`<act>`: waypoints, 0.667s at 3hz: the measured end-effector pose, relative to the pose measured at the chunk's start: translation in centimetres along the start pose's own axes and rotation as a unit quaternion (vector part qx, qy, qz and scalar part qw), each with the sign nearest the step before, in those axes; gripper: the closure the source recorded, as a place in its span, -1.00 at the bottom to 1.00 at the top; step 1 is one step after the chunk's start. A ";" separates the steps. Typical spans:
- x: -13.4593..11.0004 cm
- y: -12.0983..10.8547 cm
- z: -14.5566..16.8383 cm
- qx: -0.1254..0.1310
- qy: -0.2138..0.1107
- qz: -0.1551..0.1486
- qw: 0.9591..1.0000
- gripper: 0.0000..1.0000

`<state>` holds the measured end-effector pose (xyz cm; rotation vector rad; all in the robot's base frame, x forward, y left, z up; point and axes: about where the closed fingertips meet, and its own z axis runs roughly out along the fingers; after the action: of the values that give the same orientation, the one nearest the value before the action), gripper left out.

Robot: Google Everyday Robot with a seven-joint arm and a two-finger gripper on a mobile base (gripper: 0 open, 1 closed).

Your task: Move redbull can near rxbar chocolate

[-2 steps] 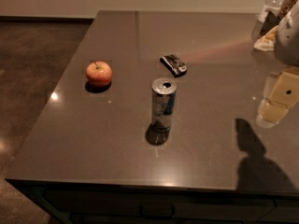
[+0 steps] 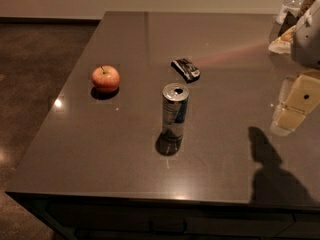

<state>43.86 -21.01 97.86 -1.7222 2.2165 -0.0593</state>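
A: Still, nothing on the table shifts. Tall slim silver-blue redbull can [image 2: 175, 111] stands upright on the dark table [image 2: 125, 34], near the flat black-wrapped rxbar chocolate [image 2: 186, 69].
B: The gripper [image 2: 292, 106] shifts slightly left: far right, well apart, grip open. Reach pending.

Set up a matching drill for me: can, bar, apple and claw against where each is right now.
Things:
1. redbull can
2. rxbar chocolate
3. apple
4. claw

Places:
a. far right of the view, over the table
b. left part of the table
c. standing upright mid-table
d. lying flat just behind the can

Pairs: 1-c, 2-d, 3-b, 4-a
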 end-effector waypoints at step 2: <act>-5.5 0.8 0.8 -0.021 -0.096 -0.012 0.995 -1.00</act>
<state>44.49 -15.49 98.23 -1.6989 2.0717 0.1440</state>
